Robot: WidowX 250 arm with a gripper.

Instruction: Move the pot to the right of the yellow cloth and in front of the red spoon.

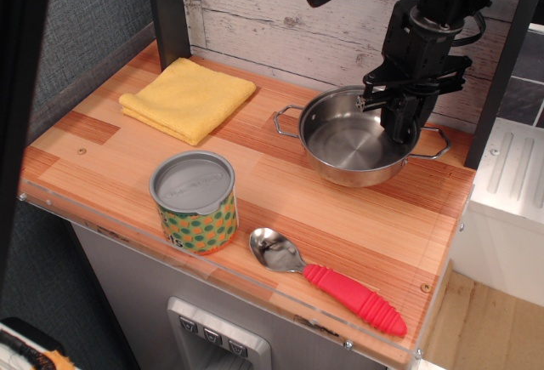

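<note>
Observation.image is showing the end effector (399, 128) at the rim of the pot (353, 146), directly beneath, with the worktop (280, 179) below; grip unclear.

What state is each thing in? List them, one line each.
Shallow round stainless-steel pot: upright, empty.
Folded yellow cloth: flat, nothing on it.
Red-handled metal spoon: lying bowl-up near the front edge.
Green-and-orange patterned can: upright, grey lid on.
Gripper: fingers at the pot's rim; grip unclear.

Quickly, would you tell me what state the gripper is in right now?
Gripper: fingers at the far right rim of the pot, with the wooden counter below; grip unclear.
</note>
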